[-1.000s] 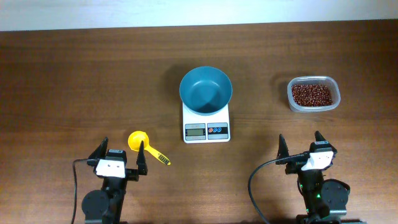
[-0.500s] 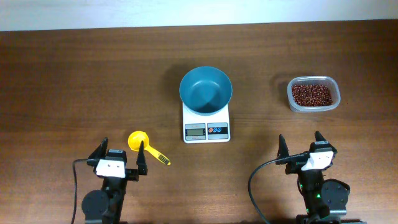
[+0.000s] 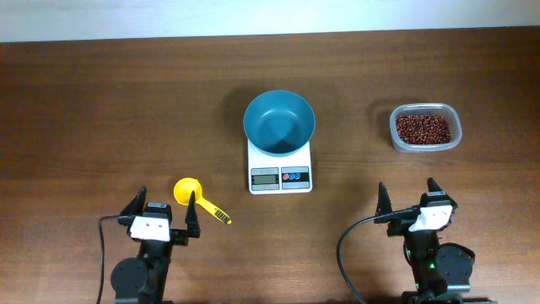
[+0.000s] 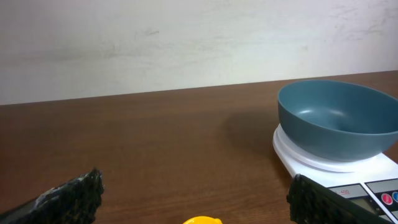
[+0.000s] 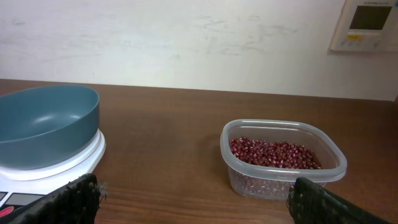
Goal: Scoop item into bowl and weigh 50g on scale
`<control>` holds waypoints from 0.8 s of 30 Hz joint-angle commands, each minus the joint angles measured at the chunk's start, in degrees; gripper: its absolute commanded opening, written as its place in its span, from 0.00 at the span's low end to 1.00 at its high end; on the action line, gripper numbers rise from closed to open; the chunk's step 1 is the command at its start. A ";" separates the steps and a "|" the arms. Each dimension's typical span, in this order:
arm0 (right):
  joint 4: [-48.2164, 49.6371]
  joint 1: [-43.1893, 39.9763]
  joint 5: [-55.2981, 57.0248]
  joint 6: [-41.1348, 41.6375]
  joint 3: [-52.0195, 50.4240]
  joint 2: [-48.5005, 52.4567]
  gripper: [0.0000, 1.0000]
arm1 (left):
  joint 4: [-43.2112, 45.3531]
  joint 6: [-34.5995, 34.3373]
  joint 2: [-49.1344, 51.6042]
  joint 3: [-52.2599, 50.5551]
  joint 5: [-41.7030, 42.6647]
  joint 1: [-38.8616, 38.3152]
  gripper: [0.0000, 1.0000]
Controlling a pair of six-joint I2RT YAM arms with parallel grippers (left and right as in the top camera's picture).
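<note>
Nothing has moved: our left gripper [image 3: 166, 197] and right gripper [image 3: 407, 186] sit spread and empty, the near yellow scoop [image 3: 187, 191] untouched, so scooping hasn't begun.

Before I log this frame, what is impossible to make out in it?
- Scale reading: too small overhead; partly covered by a gripper finger in both wrist views.
- Yellow scoop: left wrist view shows only its rim, cut by the bottom edge.
- Wall panel: right wrist view, cropped by the corner, text too small.
</note>
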 commanded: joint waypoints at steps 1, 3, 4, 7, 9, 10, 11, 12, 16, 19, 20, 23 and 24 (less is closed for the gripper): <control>-0.09 0.46 0.50 0.22 -0.48 -0.33 0.99 | 0.11 0.94 -0.50 -0.57 -0.79 -0.11 0.99; -0.11 0.46 0.50 0.22 -0.48 -0.33 0.99 | 0.11 0.94 -0.50 -0.57 -0.79 -0.11 0.99; -0.09 0.46 0.50 0.22 -0.48 -0.33 0.99 | 0.11 0.94 -0.50 -0.57 -0.79 -0.11 0.99; -0.11 0.46 0.50 0.22 -0.48 -0.33 0.99 | 0.63 0.96 -0.50 -0.57 -1.62 -0.11 0.99; -0.09 0.46 0.50 0.22 -0.48 -0.33 0.99 | -0.13 0.94 -0.50 -0.57 -1.88 -0.11 0.99; -0.09 0.46 0.50 0.22 -0.48 -0.33 0.99 | -0.07 0.96 -0.50 -0.57 -1.88 -0.11 0.99; -0.11 0.46 0.50 0.22 -0.48 -0.33 0.99 | -0.07 0.96 -0.50 -0.57 -1.90 -0.11 0.99; -0.11 0.46 0.50 0.22 -0.48 -0.33 0.99 | -0.07 0.96 -0.50 -0.57 -2.10 -0.11 0.99; -0.09 0.46 0.50 0.22 -0.48 -0.33 0.99 | -0.35 0.96 -0.50 -0.57 -5.33 -0.11 0.99; -0.11 0.46 0.50 0.22 -0.48 -0.33 0.99 | -0.35 0.94 -0.50 -0.57 -5.33 -0.11 0.99; -0.11 0.46 0.50 0.22 -0.48 -0.33 0.99 | -0.35 0.94 -0.50 -0.57 -5.29 -0.11 0.99; -0.09 0.46 0.50 0.22 -0.48 -0.33 0.99 | -0.48 0.92 -0.50 -0.55 -5.27 -0.11 0.99; -0.11 0.46 0.50 0.22 -0.48 -0.33 0.99 | -0.50 0.92 -0.50 -0.55 -5.27 -0.11 0.99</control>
